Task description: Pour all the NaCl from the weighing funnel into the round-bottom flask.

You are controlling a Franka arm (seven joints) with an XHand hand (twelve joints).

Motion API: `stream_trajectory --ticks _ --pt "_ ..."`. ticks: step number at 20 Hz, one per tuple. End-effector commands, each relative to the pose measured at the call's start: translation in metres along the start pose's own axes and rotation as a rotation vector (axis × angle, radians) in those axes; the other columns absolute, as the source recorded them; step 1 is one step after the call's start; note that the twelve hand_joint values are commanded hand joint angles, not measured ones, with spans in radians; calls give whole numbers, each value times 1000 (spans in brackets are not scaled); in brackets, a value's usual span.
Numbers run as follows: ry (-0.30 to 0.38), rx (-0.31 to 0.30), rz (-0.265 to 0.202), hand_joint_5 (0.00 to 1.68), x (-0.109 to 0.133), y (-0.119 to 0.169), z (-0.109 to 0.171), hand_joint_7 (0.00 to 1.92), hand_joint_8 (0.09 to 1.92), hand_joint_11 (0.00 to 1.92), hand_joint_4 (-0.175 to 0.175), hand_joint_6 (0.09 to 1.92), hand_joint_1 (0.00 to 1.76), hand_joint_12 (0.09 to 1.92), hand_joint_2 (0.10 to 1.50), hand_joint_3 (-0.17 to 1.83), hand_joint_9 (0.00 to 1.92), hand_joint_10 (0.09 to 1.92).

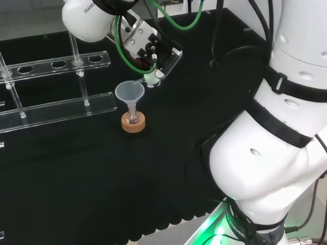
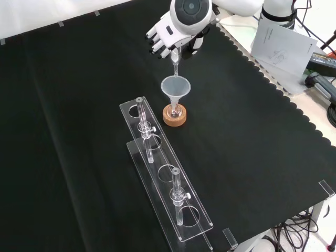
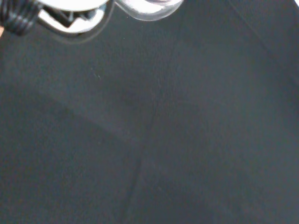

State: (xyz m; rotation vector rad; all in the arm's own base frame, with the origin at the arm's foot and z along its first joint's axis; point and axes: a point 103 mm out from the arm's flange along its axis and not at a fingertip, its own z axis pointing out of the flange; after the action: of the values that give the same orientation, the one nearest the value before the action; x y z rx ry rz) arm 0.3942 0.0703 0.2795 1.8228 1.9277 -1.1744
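Surface: bench under black cloth [image 2: 79, 131], scalloped at its edge; loose papers lay beyond that edge in the front view.

Item 1. Small clear round-bottom flask [image 2: 175, 111], seated upright in a tan cork ring stand [image 2: 175, 117], a clear conical funnel [image 2: 175, 87] set in its neck. Stood near the middle of the cloth.

Item 2. Slim clear weighing funnel [image 2: 175, 62], held tipped steeply, its spout directed down just above the conical funnel's mouth. Contents could not be made out.

Item 3. Black and white hand [image 2: 170, 35], above and behind the flask in the front view, fingers curled together round the weighing funnel's upper end.

Item 4. One long clear plastic rack of two tiers joined by upright posts, with round holes in the upper tier, apart from the flask.

Handling note, as judgement: the pour appeared under way. The spout was best kept centred over the funnel mouth and the tilt increased slowly, without knocking the funnel rim, lest the flask topple off its ring.
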Motion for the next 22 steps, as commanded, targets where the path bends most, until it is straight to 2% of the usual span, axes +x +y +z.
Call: stream_trajectory --ticks 1,11,12,14,22 --pt "-5 11 -9 1175 3 1 0 624 669 670 175 828 1095 1146 718 613 932 403" --pt "-60 15 -6 1173 1 1 -2 624 669 669 175 831 1095 1145 719 614 931 401" --pt "-81 19 1 1173 11 -1 -12 624 669 669 175 831 1095 1145 719 614 931 400" --pt "-80 20 1 1173 14 -2 -16 623 668 669 175 832 1094 1145 719 614 931 400" --pt "-71 28 0 1171 -1 -1 -5 623 668 668 175 835 1094 1145 719 615 930 398"
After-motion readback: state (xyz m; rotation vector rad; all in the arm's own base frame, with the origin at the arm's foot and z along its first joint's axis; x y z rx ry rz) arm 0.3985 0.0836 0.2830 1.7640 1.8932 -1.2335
